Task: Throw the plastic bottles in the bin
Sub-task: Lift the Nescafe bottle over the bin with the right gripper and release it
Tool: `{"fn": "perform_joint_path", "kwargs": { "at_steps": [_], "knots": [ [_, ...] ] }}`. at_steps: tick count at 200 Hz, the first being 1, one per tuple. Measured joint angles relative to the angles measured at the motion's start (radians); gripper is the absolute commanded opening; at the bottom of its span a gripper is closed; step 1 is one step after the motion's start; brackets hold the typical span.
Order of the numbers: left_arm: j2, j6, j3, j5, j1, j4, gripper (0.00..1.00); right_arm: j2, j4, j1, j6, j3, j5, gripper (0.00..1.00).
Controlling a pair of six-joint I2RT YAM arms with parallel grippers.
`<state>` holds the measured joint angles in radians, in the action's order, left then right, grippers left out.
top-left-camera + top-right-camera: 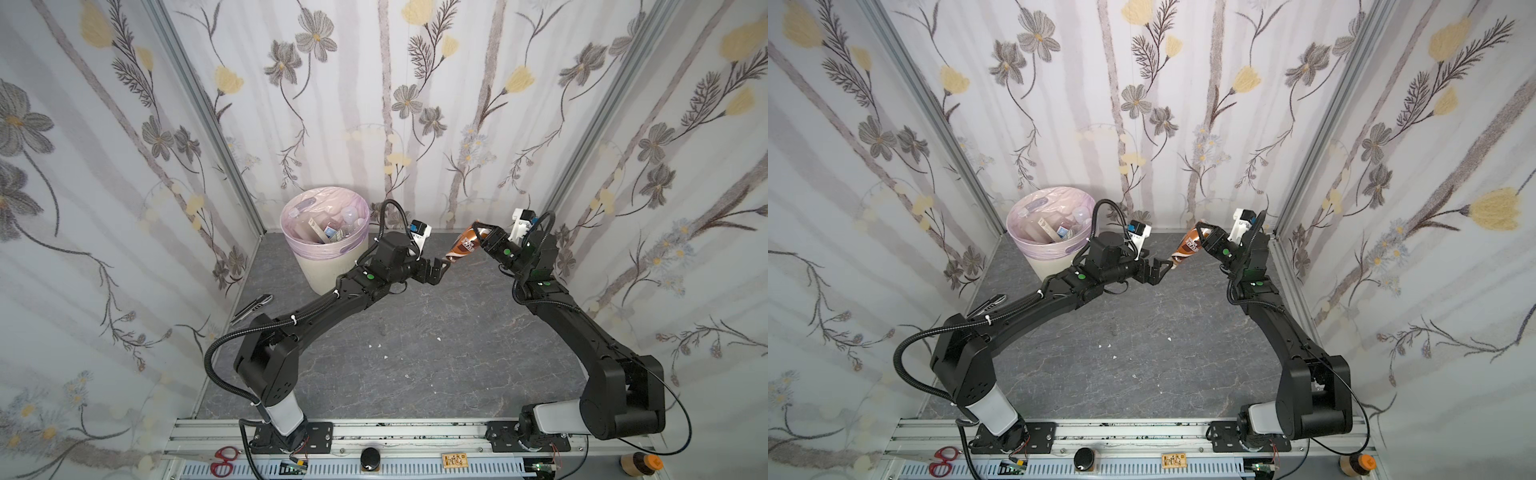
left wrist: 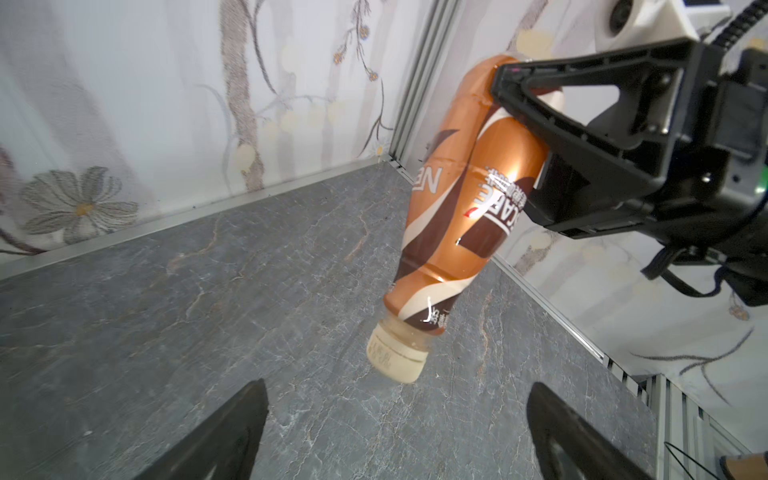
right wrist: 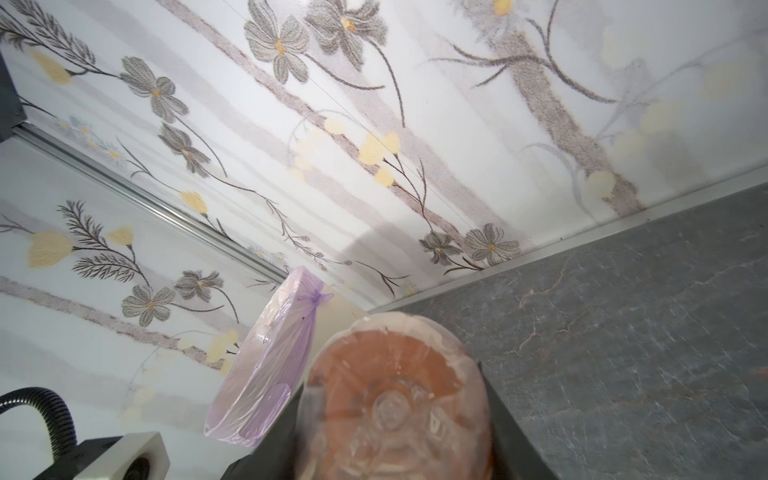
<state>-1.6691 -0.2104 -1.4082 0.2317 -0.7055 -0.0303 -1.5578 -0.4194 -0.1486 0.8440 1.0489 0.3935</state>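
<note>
Two grippers: we see both raised above the grey marbled table (image 1: pixel 415 340), facing each other near the middle of both top views.
Right gripper (image 1: pixel 480 235) (image 1: pixel 1203 235): clamped around the wide base end of a brown coffee-labelled bottle (image 1: pixel 462 247) (image 1: pixel 1187 248). In the left wrist view its black fingers (image 2: pixel 536 120) press the bottle's side.
Brown bottle (image 2: pixel 461 208): held in the air at a tilt, with its cream cap lowest and pointing toward the left gripper. In the right wrist view we see only its round base (image 3: pixel 395 395).
Left gripper (image 1: pixel 441 266) (image 1: pixel 1161 268): spread wide and holding nothing. In its wrist view the cap sits between and just ahead of the two fingertips (image 2: pixel 249 399), clear of both.
Bin (image 1: pixel 320 274) (image 1: pixel 1040 266): stands upper left of centre in both top views, against the back wall, lined with a pale lilac bag (image 3: pixel 266 374).
Bottles in the bin (image 1: pixel 338 232): we see several clear ones lying inside.
Table edge: a dark utility knife (image 1: pixel 251 309) lies left of the left arm.
</note>
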Motion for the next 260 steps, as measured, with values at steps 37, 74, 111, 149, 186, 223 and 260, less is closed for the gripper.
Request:
{"fn": "perform_joint_path", "kwargs": {
  "at_steps": [37, 74, 111, 149, 186, 223, 260],
  "knots": [
    [0.105, -0.060, -0.022, 0.012, 0.126, 0.026, 1.00, -0.079, -0.081, -0.099, -0.011, 0.157, -0.052, 0.40],
    [0.214, -0.137, -0.022, 0.035, 0.261, 0.057, 1.00, -0.190, -0.121, -0.207, -0.056, 0.390, -0.086, 0.40],
    [0.327, -0.206, 0.021, 0.079, 0.405, 0.056, 1.00, -0.222, -0.127, -0.245, -0.162, 0.609, -0.145, 0.41],
    [0.410, -0.269, 0.090, 0.136, 0.539, 0.060, 1.00, -0.193, -0.208, -0.245, -0.221, 0.631, -0.251, 0.42],
    [0.479, -0.324, 0.148, 0.164, 0.637, 0.064, 1.00, -0.220, -0.320, -0.259, -0.226, 0.701, -0.356, 0.41],
    [0.508, -0.368, 0.193, 0.175, 0.664, 0.065, 1.00, -0.446, -0.332, -0.345, -0.204, 0.946, -0.373, 0.44],
    [0.522, -0.386, 0.228, 0.175, 0.673, 0.067, 1.00, -0.782, -0.187, -0.460, -0.157, 1.218, -0.322, 0.76]
  ]
}}
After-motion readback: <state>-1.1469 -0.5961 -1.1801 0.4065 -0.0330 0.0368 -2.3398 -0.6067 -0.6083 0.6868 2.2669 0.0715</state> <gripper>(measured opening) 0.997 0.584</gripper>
